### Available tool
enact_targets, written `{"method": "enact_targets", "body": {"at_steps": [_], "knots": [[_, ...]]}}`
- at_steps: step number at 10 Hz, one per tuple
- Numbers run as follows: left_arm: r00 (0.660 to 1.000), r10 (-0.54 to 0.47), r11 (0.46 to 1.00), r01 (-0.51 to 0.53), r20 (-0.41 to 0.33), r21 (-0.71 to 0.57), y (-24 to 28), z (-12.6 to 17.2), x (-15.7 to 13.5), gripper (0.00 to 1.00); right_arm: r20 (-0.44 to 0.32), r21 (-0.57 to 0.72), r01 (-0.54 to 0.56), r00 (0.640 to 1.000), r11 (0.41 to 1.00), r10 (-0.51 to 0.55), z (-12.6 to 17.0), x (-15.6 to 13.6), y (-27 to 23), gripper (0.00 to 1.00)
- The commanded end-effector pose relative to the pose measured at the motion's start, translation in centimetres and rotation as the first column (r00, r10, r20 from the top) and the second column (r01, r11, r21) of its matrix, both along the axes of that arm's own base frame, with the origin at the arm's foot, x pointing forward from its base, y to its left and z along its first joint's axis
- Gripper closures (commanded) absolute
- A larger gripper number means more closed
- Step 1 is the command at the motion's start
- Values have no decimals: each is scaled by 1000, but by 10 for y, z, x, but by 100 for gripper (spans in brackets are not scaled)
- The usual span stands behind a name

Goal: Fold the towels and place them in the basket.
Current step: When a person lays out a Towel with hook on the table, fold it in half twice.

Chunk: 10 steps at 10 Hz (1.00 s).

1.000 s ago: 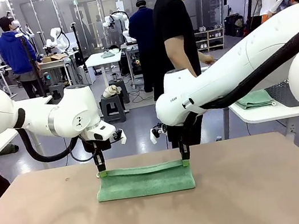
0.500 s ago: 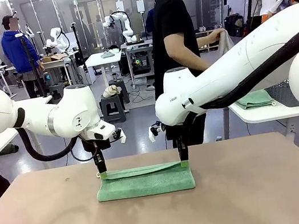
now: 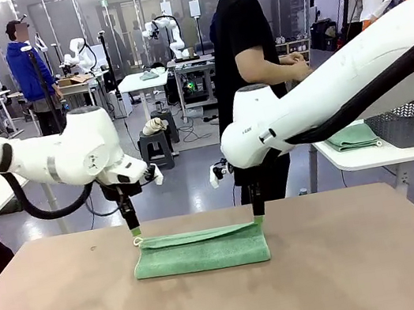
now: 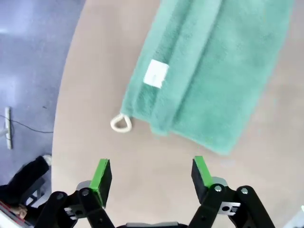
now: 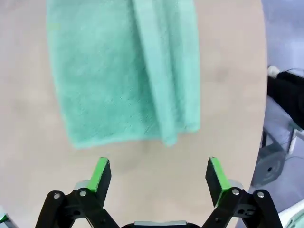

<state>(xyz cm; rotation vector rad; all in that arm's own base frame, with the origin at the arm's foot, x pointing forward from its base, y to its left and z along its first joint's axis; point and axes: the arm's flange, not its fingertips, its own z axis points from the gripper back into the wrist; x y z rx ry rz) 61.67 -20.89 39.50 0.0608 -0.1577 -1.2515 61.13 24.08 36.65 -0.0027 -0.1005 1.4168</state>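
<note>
A mid-green towel (image 3: 200, 250) lies folded flat on the brown table (image 3: 233, 303), a little beyond its middle. My left gripper (image 3: 135, 233) hangs just above the towel's far left corner, jaws open and empty. In the left wrist view the towel (image 4: 204, 71) shows a white label and a small loop tag (image 4: 120, 123), with the left gripper (image 4: 152, 175) clear of the cloth. My right gripper (image 3: 258, 219) hovers over the far right corner, open and empty. The right wrist view has the towel (image 5: 124, 71) lying ahead of the right gripper (image 5: 159, 175). The basket is on the white side table to the right.
A person in a black shirt (image 3: 249, 51) stands beyond the table's far edge, hands at a white side table (image 3: 367, 152) to the right that holds another folded green cloth (image 3: 352, 137). Bare tabletop lies in front of the towel and to both sides.
Both grippers have opened, let go of the towel's far edge and risen slightly. The edge has dropped flat onto the fold. The person still faces the side table.
</note>
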Motion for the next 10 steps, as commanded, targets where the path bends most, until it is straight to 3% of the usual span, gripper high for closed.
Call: {"method": "enact_targets", "body": {"at_steps": [1, 3, 5, 6, 8, 10], "knots": [[991, -132, 989, 130, -28, -68, 51, 38, -53, 15, -79, 14, 99, 992, 995, -97, 38, -57, -37, 0], [971, -230, 961, 236, 59, -144, 97, 56, -79, 15, -119, 80, 302, 949, 950, -292, 67, -100, -60, 0], [957, -263, 901, 288, 120, -326, 140, 50, -86, 15, -242, 134, 483, 863, 865, -444, 77, -135, -66, 0], [942, -303, 839, 336, 145, -428, 154, 40, -81, 15, -287, 149, 529, 832, 836, -476, 77, -145, -64, 0], [915, -364, 671, 386, 173, -633, 172, 18, -67, 15, -287, 190, 482, 860, 855, -421, 78, -153, -60, 0], [894, -393, 513, 408, 216, -755, 178, 0, -54, 15, -292, 135, 492, 849, 860, -440, 83, -146, -68, 0]]}}
